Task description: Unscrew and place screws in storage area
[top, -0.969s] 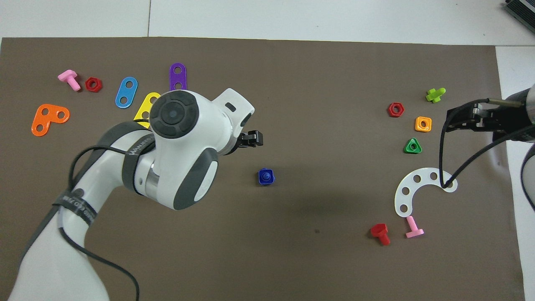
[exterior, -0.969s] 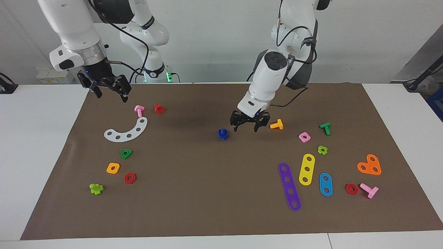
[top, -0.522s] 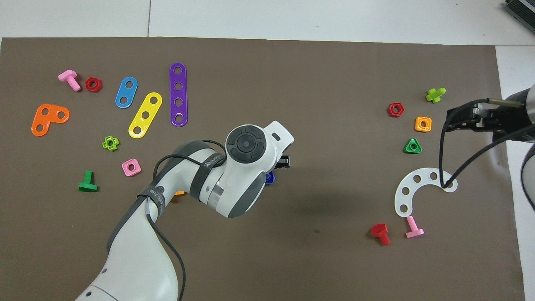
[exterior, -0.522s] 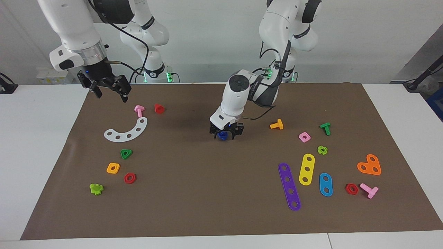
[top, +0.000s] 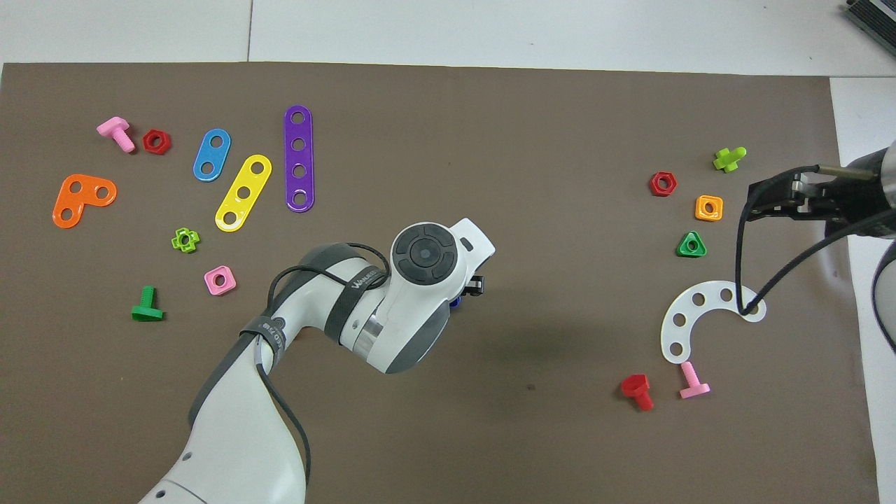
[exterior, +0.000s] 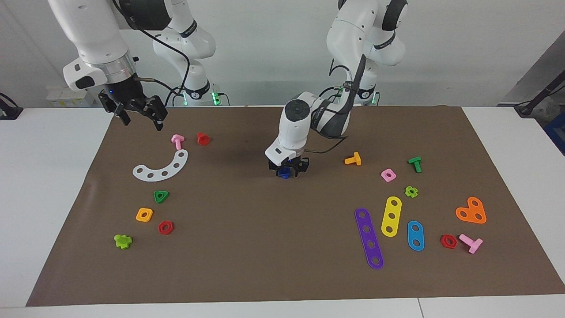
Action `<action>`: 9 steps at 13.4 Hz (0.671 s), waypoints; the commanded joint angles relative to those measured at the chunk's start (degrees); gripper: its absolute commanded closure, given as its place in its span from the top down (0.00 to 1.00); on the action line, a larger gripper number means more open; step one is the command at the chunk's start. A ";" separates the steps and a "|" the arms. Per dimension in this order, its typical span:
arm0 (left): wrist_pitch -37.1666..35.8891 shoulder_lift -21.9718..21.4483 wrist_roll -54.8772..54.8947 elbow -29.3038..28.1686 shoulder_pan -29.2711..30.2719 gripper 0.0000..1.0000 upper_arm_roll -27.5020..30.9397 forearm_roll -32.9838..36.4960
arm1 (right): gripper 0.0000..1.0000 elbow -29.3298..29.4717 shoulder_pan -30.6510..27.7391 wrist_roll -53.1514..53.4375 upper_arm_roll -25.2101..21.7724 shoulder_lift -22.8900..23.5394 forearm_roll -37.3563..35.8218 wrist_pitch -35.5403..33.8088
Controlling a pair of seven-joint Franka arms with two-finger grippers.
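Two grippers show: the left gripper (exterior: 288,169) sits low around the blue screw (exterior: 284,172) mid-mat, its grip unclear. The screw looks light, rigid, slick; pinch the head's flats. The right gripper (exterior: 140,114) waits, fingers spread, over the mat's edge.

White lettering was seen on a grey strap (top: 353,297) wrapped round the left arm in the overhead view, and on a second strap (top: 267,332) lower on the same arm, but neither could be read. No other text, number or sign was legible.
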 commanded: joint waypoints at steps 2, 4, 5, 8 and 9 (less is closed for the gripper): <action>-2.42 -1.91 -0.39 -1.38 -1.60 0.56 1.21 1.49 | 1.00 0.58 -0.75 -1.69 0.34 0.36 1.42 -0.97; -2.69 -1.91 -0.39 -0.94 -1.60 0.51 1.30 1.49 | 1.00 0.67 -0.75 -1.69 0.34 0.36 1.42 -0.97; -2.95 -1.83 -0.39 -0.42 -1.51 0.49 1.30 1.49 | 1.00 0.67 -0.75 -1.69 0.34 0.36 1.42 -0.97; -4.27 -1.65 -0.39 0.90 -1.16 0.43 1.38 1.41 | 1.00 0.58 -0.75 -1.69 0.43 0.36 1.42 -0.97; -4.70 -1.65 -0.39 1.43 -0.99 0.40 1.38 1.41 | 1.00 0.58 -0.75 -1.69 0.34 0.36 1.42 -0.97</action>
